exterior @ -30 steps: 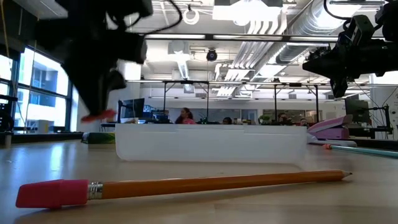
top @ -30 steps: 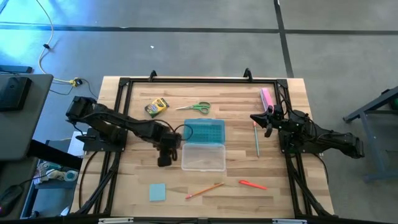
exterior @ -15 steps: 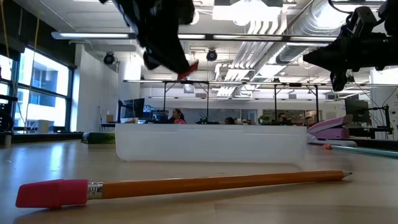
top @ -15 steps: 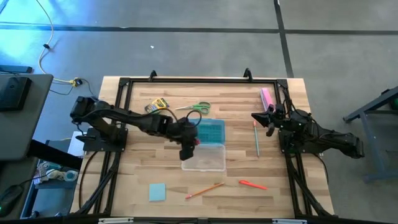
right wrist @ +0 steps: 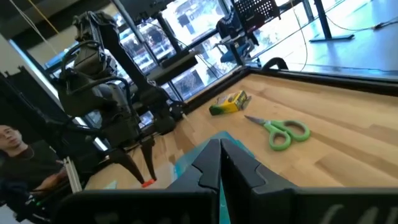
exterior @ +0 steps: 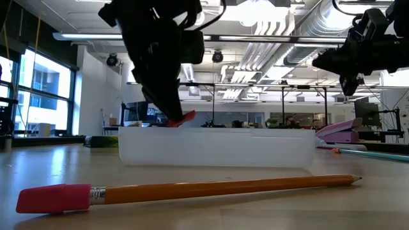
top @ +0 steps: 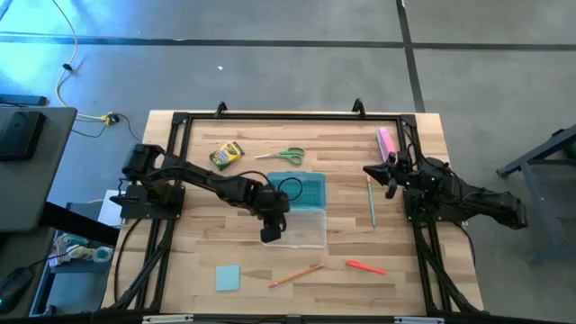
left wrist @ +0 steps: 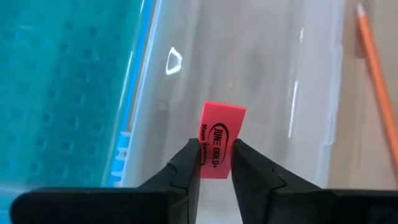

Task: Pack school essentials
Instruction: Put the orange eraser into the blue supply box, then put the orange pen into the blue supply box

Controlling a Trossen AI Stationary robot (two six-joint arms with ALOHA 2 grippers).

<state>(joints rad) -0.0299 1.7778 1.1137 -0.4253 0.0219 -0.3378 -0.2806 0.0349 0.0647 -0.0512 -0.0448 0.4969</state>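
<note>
Near the table's front edge the orange pencil [exterior: 192, 188] lies flat. Behind it, the left gripper [left wrist: 214, 163] pinches a small red eraser [left wrist: 219, 140] over the clear case [exterior: 217, 148], whose floor the wall hides. Farther off, the right gripper [top: 385, 174] hangs clenched, empty.

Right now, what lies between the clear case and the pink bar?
In the high view, only the thin green pencil lies between the clear case and the pink bar.
</note>
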